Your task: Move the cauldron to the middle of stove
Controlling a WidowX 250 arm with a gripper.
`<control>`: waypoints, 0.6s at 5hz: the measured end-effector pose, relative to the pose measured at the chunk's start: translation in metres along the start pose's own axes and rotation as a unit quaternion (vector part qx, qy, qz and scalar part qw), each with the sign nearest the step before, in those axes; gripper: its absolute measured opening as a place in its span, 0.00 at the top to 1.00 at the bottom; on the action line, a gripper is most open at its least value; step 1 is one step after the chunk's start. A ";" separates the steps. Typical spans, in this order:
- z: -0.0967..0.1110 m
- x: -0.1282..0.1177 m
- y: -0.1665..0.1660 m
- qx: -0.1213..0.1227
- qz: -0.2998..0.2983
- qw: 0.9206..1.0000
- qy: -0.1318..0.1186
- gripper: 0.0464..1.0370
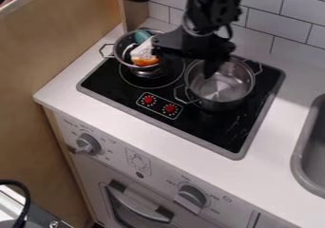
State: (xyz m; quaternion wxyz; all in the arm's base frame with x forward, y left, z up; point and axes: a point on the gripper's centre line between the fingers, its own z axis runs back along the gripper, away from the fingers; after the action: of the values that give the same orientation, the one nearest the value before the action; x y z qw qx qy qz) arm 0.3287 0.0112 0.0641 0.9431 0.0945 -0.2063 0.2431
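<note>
The gripper [189, 70] hangs over the stove from the top edge, between two metal pots, its fingers apart with nothing seen between them. One finger is over the right pot's rim. The right pot [222, 85], empty and with two wire handles, stands on the right part of the black stove [209, 126]. At the stove's back left corner is the other metal pot [120, 51], holding a teal thing [142, 36] and a white and orange thing [146, 55]. Which pot is the cauldron, I cannot tell.
Two red knobs [159, 104] are drawn at the stove's front. A grey sink [304, 151] lies to the right, a wooden panel [57, 37] rises at the left, and white tiles [276, 13] line the back.
</note>
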 end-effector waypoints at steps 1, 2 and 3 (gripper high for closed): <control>-0.007 0.005 0.002 -0.014 0.000 1.000 -0.018 0.04; -0.020 0.001 -0.001 -0.025 0.004 0.999 -0.027 0.04; -0.030 -0.001 -0.008 -0.031 0.011 0.999 -0.034 0.04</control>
State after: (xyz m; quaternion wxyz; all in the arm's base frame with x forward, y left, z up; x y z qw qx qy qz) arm 0.3418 0.0123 0.0361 0.9354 0.0711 -0.2463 0.2436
